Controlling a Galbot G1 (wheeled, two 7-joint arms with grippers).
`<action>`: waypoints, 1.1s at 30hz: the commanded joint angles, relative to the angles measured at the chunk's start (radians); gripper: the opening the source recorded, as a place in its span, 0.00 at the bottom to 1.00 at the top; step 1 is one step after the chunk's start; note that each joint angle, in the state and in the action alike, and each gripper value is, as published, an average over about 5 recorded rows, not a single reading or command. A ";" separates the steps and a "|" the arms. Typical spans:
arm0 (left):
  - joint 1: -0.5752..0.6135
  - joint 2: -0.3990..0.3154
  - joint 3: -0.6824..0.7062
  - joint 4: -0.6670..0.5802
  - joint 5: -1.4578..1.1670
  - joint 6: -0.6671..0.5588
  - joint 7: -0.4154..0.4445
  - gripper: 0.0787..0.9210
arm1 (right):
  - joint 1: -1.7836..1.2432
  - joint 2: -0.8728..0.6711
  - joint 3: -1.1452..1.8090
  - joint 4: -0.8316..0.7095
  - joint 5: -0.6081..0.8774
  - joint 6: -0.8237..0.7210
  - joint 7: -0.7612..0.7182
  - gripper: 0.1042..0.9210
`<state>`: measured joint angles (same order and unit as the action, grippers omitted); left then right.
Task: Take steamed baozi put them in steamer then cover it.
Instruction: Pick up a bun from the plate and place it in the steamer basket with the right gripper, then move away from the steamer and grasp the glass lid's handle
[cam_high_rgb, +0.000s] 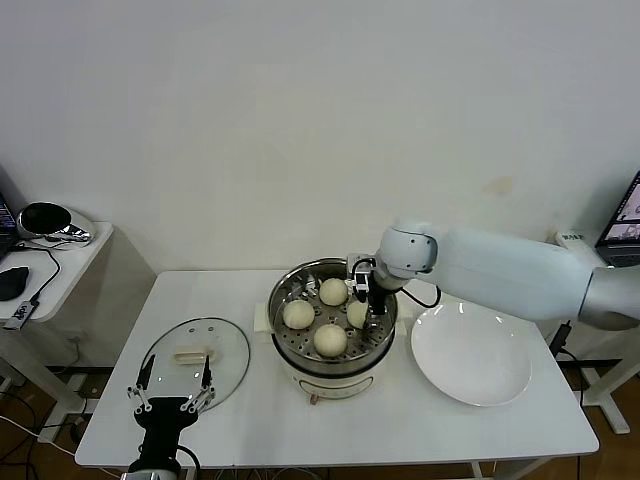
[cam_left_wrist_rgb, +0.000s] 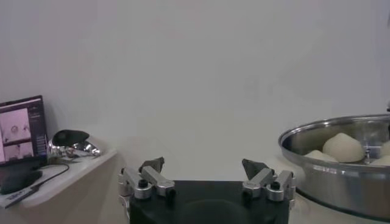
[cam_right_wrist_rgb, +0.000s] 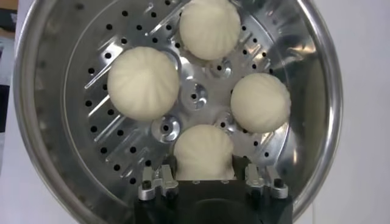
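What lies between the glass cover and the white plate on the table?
In the head view, the steamer stands between the cover and the plate, with four baozi inside.

Even, bright, diffuse indoor light fills the scene, and shadows on the tabletop (cam_high_rgb: 400, 420) are soft and faint. The steamer (cam_right_wrist_rgb: 55, 152) wall throws bright glare, strongest toward 3 o'clock in the right wrist view. The left wrist view looks hazy and soft throughout.

plain white wall (cam_high_rgb: 300, 120); white side table (cam_high_rgb: 60, 262) at left.
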<state>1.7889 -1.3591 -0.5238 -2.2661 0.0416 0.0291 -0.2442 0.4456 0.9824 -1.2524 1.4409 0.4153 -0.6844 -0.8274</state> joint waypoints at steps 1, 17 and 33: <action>-0.003 0.001 0.001 0.002 0.000 0.001 0.000 0.88 | 0.016 -0.031 0.037 0.032 0.000 -0.008 -0.007 0.80; -0.012 -0.006 0.009 0.002 -0.016 -0.006 -0.019 0.88 | -0.509 -0.451 0.619 0.378 0.116 0.245 0.543 0.88; -0.026 -0.036 0.032 0.083 0.123 -0.053 -0.095 0.88 | -1.685 0.034 1.954 0.398 -0.175 0.718 0.568 0.88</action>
<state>1.7698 -1.3894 -0.4955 -2.2383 0.0598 -0.0075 -0.2981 -0.6026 0.7699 -0.0825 1.7837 0.3581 -0.2001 -0.2950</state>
